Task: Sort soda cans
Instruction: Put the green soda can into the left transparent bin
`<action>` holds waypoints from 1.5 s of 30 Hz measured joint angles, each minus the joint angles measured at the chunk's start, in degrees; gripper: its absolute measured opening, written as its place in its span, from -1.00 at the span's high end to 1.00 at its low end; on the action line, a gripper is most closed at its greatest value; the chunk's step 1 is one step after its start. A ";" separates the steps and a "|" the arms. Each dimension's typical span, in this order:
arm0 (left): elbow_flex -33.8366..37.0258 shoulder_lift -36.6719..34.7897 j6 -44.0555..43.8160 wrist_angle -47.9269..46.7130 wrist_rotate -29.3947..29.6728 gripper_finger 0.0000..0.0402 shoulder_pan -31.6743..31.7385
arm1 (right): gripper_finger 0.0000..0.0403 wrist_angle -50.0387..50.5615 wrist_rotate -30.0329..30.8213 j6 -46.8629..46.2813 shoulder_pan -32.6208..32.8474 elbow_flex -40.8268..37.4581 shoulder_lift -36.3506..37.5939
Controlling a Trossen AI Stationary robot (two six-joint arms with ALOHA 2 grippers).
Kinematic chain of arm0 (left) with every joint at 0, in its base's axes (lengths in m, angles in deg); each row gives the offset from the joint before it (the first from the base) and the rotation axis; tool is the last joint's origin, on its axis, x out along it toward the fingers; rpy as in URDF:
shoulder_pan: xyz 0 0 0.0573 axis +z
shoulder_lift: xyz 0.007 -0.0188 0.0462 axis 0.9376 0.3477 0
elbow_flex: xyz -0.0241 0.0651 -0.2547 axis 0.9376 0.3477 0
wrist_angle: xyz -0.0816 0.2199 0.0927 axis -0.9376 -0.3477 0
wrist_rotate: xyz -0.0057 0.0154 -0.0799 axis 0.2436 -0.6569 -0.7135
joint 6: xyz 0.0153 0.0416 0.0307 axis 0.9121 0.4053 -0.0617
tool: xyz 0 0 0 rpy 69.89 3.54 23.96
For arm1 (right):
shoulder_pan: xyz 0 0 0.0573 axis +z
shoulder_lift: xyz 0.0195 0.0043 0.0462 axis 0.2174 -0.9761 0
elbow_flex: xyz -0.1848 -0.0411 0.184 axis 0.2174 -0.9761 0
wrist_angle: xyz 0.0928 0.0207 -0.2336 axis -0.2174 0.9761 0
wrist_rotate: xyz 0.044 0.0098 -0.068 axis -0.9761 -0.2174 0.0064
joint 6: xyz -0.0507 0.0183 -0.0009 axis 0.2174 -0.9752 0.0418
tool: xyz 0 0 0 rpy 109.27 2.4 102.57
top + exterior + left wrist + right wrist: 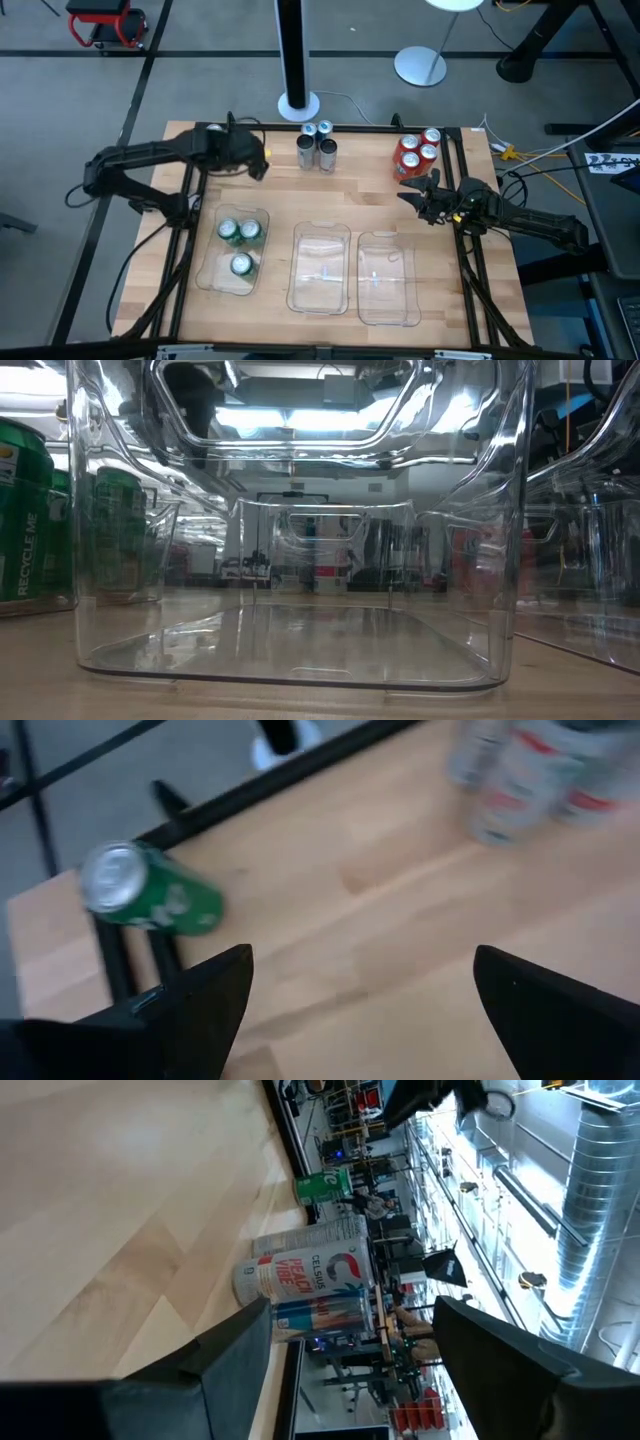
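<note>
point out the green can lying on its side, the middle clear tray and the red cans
green can [160, 900], left wrist view, on its side wall
middle clear tray [320, 296], high view, near rim
red cans [418, 152], high view, cluster's tops

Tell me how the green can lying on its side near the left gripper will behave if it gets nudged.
The green can lies on its side on the bare table, so it will probably roll. It sits close to the table's edge, so a stray push might send it off. Its smooth round wall looks slippery, so the open left gripper should probably close squarely across it.
</note>
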State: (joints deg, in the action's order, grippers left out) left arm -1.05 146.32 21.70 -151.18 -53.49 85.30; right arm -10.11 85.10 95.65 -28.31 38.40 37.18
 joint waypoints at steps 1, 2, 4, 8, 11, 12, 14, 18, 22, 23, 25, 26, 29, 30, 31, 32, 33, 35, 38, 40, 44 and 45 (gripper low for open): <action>0.00 0.00 1.01 0.00 -0.01 -0.82 2.18 | -0.38 -0.02 0.04 0.01 -0.01 0.00 0.00; 0.00 0.02 1.97 0.00 0.01 -0.82 4.39 | -0.38 0.00 0.06 0.01 -0.02 0.00 -0.01; 0.01 0.01 4.10 -0.04 -0.01 -0.82 9.04 | -0.38 0.01 0.16 0.02 -0.01 0.00 0.00; 0.00 0.02 7.28 0.12 -0.03 -0.82 18.53 | -0.38 0.74 0.51 0.04 -0.02 0.08 -0.01; 0.02 0.02 9.55 0.49 -0.04 -0.82 25.17 | -0.38 1.08 0.55 0.04 -0.02 0.13 0.00; 0.02 0.02 10.06 0.55 -0.08 -0.82 27.29 | -0.38 1.08 0.55 0.03 -0.01 0.15 -0.01; 0.02 0.13 11.14 0.59 -0.22 -0.82 30.72 | -0.38 1.14 0.58 0.08 0.00 0.15 0.00; 0.08 1.03 11.83 3.48 -2.30 -0.82 33.01 | -0.38 1.24 0.79 0.26 -0.01 0.19 0.00; 0.33 3.22 12.56 5.09 -4.82 -0.82 35.31 | -0.38 1.28 0.77 0.28 0.00 0.20 0.00; 0.31 3.86 12.26 5.45 -4.44 -0.82 35.48 | -0.38 1.35 0.79 0.28 0.00 0.22 -0.04; 0.26 5.24 11.63 5.57 -3.47 -0.82 36.08 | -0.38 1.35 0.74 0.28 0.00 0.22 0.00; 0.26 6.09 11.63 5.81 -3.56 -0.82 36.44 | -0.38 1.38 0.74 0.28 0.00 0.22 -0.02; 0.26 8.09 11.40 6.04 -2.38 -0.82 36.54 | -0.38 1.39 0.70 0.28 -0.01 0.22 0.00; 0.26 8.53 11.26 6.08 -1.75 -0.82 36.52 | -0.38 1.41 0.70 0.28 0.00 0.22 -0.02; 0.26 9.06 11.26 6.01 -1.47 -0.82 36.67 | -0.38 1.42 0.70 0.28 -0.02 0.22 -0.02; 0.24 9.59 11.26 5.84 -1.11 -0.82 36.81 | -0.38 1.36 0.68 0.28 0.00 0.20 -0.02; 0.24 10.02 11.20 5.60 -0.78 -0.82 36.99 | -0.38 1.11 0.49 0.27 -0.02 0.04 0.00; 0.24 10.76 10.28 5.24 0.55 -0.82 36.86 | -0.38 0.46 0.46 0.24 -0.02 -0.24 -0.02; 0.22 12.00 9.68 4.70 2.07 -0.82 36.82 | -0.38 0.46 0.39 0.24 0.00 -0.26 -0.04; 0.22 12.49 9.39 4.44 2.67 -0.82 36.79 | -0.38 0.41 0.39 0.24 0.00 -0.28 -0.04; 0.22 13.67 8.94 3.65 3.73 -0.82 36.56 | -0.38 0.39 0.36 0.24 0.00 -0.35 -0.22; 0.21 14.09 8.93 3.21 4.00 -0.82 36.55 | -0.38 0.41 0.37 0.24 0.00 -0.35 -0.28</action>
State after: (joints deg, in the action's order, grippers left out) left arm -0.84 160.41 30.63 -147.97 -49.49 121.85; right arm -9.70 85.47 95.89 -28.31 38.05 36.90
